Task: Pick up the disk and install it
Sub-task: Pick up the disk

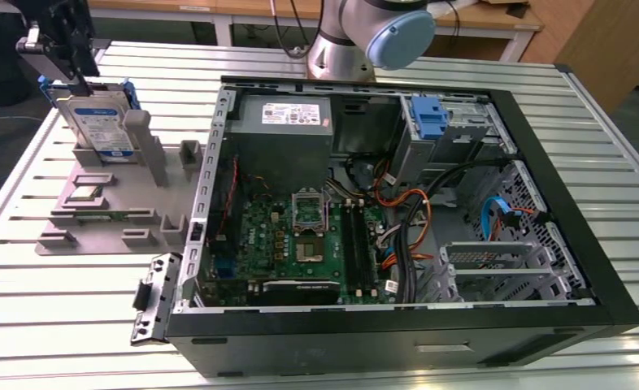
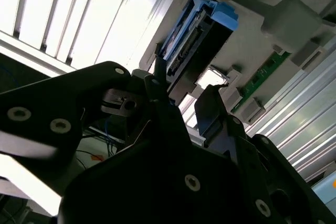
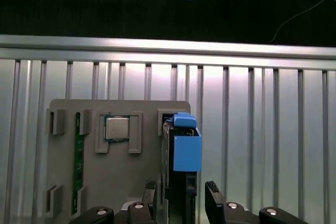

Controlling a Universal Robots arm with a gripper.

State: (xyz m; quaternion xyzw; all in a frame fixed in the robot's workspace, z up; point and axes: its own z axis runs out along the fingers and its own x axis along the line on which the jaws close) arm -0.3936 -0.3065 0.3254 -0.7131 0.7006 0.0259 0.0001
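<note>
The disk (image 1: 95, 122) stands upright on its edge in a slot of the grey holder plate (image 1: 114, 213), at the exterior view's left. It is silver with a white-and-blue label and sits in a blue carrier frame. My gripper (image 1: 79, 84) hangs right above its top edge. In the first wrist view the disk (image 3: 178, 179) shows edge-on, and my gripper (image 3: 182, 195) is open, one finger on each side of it with small gaps. The second wrist view shows the fingertips (image 2: 157, 80) just short of the disk (image 2: 191, 38).
The open computer case (image 1: 580, 203) lies to the exterior view's right, with the drive cage and its blue bracket (image 1: 430, 120) at the back and the grey power supply (image 1: 281, 118) beside it. A processor chip (image 3: 117, 128) and a memory stick (image 3: 79, 148) rest on the holder plate. The arm's base (image 1: 347, 45) stands behind the case.
</note>
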